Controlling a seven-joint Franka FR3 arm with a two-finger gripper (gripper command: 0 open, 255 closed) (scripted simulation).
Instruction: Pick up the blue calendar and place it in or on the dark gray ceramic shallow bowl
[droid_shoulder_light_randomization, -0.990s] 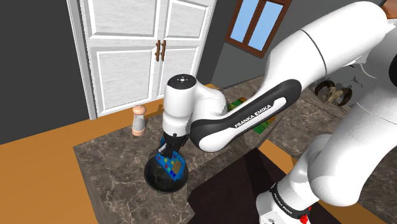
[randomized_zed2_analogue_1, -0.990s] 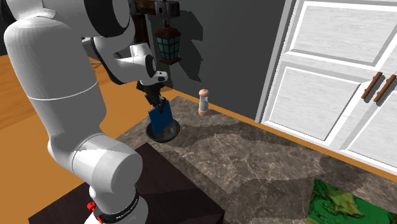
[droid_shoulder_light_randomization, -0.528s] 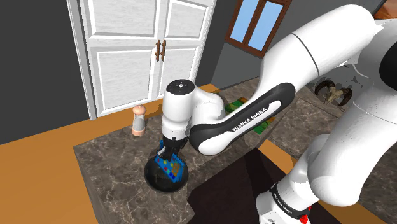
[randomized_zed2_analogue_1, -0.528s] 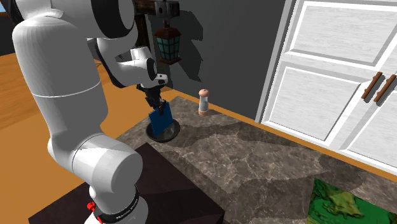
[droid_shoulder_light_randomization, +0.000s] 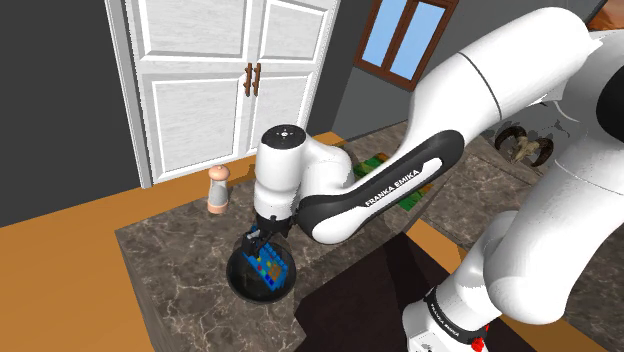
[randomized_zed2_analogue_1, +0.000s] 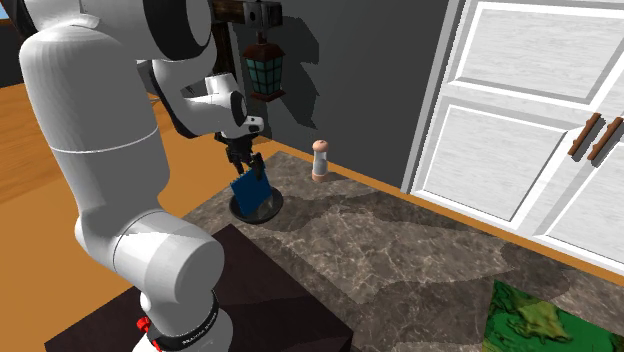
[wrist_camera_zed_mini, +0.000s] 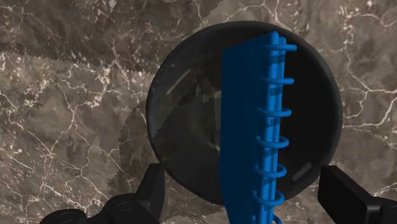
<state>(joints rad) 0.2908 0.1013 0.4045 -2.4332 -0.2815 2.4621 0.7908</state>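
Looking down, we see our jaws spread wide on either side of the blue calendar (wrist_camera_zed_mini: 245, 127), touching neither face, calendar standing on edge inside the dark bowl (wrist_camera_zed_mini: 184, 127), bowl on the veined worktop (wrist_camera_zed_mini: 63, 95)

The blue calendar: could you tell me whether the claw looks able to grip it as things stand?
Probably yes. The claw is open directly over the dark bowl, and the blue calendar stands on edge in the bowl between its fingers, with nothing else in the gap.
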